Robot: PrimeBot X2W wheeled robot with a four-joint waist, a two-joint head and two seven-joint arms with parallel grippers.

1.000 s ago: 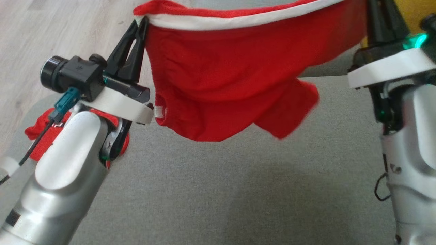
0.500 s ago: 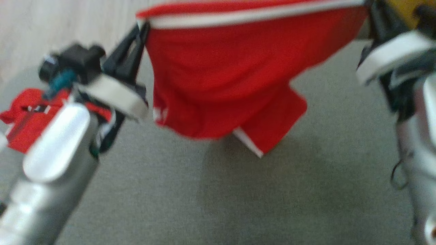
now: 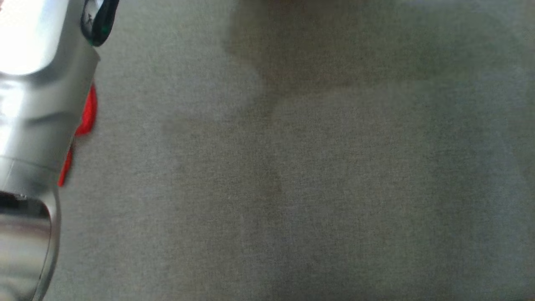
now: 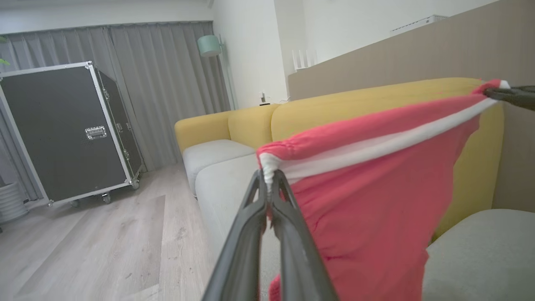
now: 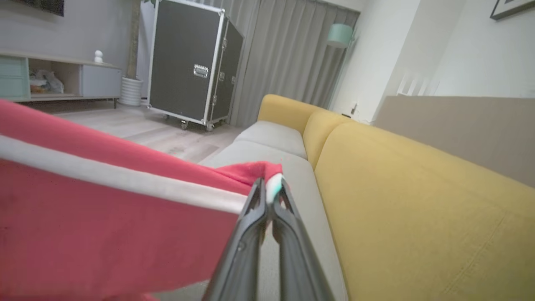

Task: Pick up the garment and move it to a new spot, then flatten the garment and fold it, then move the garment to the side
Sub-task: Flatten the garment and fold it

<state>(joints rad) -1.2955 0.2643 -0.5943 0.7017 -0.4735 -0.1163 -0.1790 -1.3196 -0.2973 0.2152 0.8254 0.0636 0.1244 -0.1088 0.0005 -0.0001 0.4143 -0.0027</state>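
Yellow-backed and grey-seated, the sofa is the biggest thing before you, and your head view looks straight down on its grey seat. Past its far end a black case on wheels stands on the wood floor before grey curtains. The garment, red with a white band along its top edge, hangs in the air above the seat. It is stretched between your two arms, the band pulled taut and the rest drooping below. Your left forearm shows at the left edge of the head view, with a sliver of red cloth just beside it. Your left gripper is clenched on one end of the white band. Your right gripper is clenched on the other end, fingers pinched tight on the bunched corner.
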